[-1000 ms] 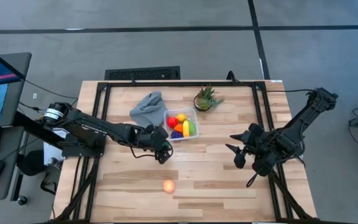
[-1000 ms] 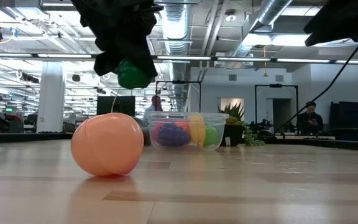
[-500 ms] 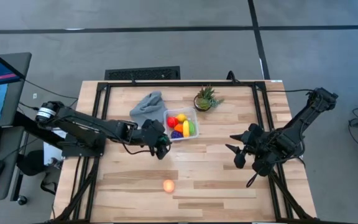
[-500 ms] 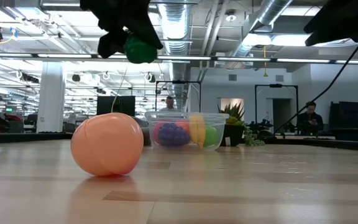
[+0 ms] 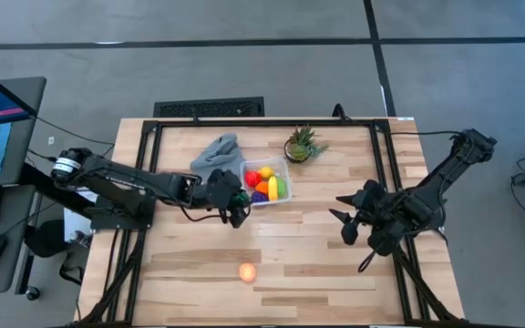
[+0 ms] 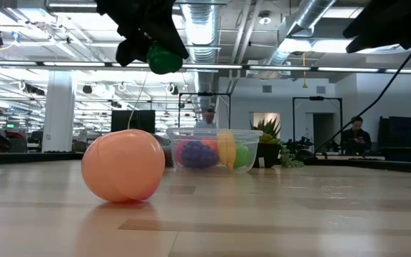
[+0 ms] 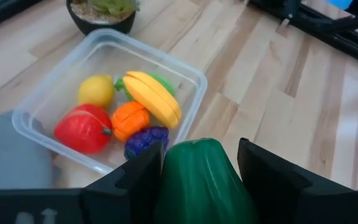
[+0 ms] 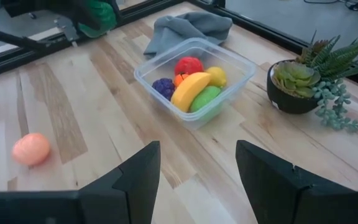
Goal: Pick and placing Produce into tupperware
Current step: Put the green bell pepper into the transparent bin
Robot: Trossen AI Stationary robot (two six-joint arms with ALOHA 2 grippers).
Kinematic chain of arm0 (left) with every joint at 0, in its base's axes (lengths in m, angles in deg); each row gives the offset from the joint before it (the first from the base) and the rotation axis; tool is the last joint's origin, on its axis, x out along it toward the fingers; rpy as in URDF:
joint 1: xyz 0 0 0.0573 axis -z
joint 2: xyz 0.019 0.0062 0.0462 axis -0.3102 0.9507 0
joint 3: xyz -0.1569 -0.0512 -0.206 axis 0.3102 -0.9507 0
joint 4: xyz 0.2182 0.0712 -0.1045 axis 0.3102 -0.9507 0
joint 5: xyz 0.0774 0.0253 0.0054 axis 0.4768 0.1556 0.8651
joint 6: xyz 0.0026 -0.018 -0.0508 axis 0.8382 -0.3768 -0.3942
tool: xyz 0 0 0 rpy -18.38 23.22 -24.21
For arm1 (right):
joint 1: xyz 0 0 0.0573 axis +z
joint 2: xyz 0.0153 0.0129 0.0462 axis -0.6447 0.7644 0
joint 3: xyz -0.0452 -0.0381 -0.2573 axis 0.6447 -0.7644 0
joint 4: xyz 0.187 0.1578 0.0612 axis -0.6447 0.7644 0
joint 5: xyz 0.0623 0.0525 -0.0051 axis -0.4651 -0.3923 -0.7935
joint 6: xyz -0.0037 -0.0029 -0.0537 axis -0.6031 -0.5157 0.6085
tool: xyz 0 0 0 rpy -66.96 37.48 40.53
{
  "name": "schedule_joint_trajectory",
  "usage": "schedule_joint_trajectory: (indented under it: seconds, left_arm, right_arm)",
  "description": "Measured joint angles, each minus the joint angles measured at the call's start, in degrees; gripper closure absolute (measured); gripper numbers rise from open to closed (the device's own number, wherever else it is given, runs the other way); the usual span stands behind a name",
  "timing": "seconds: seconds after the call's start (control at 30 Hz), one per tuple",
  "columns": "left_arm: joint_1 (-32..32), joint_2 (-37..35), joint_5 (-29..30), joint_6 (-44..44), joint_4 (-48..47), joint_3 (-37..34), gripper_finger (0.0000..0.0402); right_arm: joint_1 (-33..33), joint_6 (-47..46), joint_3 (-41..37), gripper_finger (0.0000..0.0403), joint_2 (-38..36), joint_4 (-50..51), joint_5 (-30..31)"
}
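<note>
While the wooden table (image 5: pixel 317 246) shows whole from above, the low view cuts off both arms at the top, so only dark lumps hang there. The left gripper (image 5: pixel 236 206) is held up in the air just beside the tupperware (image 5: pixel 267 182), on the side away from the potted plant (image 5: pixel 301 145). Its fingers are squeezed tight on a dark green veggie (image 7: pixel 201 180), which hides most of the space between them. The arm reaches in high and stretched out across the table to get there. The right gripper (image 5: pixel 346 219) waits well apart from the tupperware, with its fingers a little way apart and nothing in them. A grey cloth (image 5: pixel 215 156) lies touching the tupperware and is partly cut off in the left wrist view. Inside the tupperware are a yellow banana (image 7: pixel 155 98), a red fruit (image 7: pixel 82 129), an orange one (image 7: pixel 130 120), a lemon (image 7: pixel 96 91), purple grapes (image 7: pixel 143 142) and a green piece (image 8: pixel 203 98) mostly hidden under the banana. A peach (image 5: pixel 247 271) sits alone, far from the tupperware, near the table's front edge.
</note>
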Motion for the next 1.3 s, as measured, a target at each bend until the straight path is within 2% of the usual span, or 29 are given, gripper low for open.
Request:
schedule_joint_trajectory:
  seconds: [0.57, 0.83, 1.07, 1.3]
  left_arm:
    - [-7.2, 0.0, 0.6, 8.8, 3.7, 0.0, 0.0212]
    - [-11.0, 0.3, -2.0, 13.3, 6.9, -1.4, 0.0212]
    - [-12.9, 4.3, -4.6, 19.4, 7.9, -1.6, 0.0212]
    - [-13.0, 11.4, -8.5, 19.9, 13.9, -1.5, 0.0212]
  right_arm:
    - [-0.2, 0.2, 0.0, 0.0168, 0.0, -1.5, -0.1]
    - [-0.2, 0.2, 0.0, 0.0168, 0.0, -1.8, -0.1]
    - [-0.2, 0.1, 0.0, 0.0168, 0.0, -2.4, -0.1]
    - [-0.2, -0.3, 0.0, 0.0168, 0.0, -3.2, -0.1]
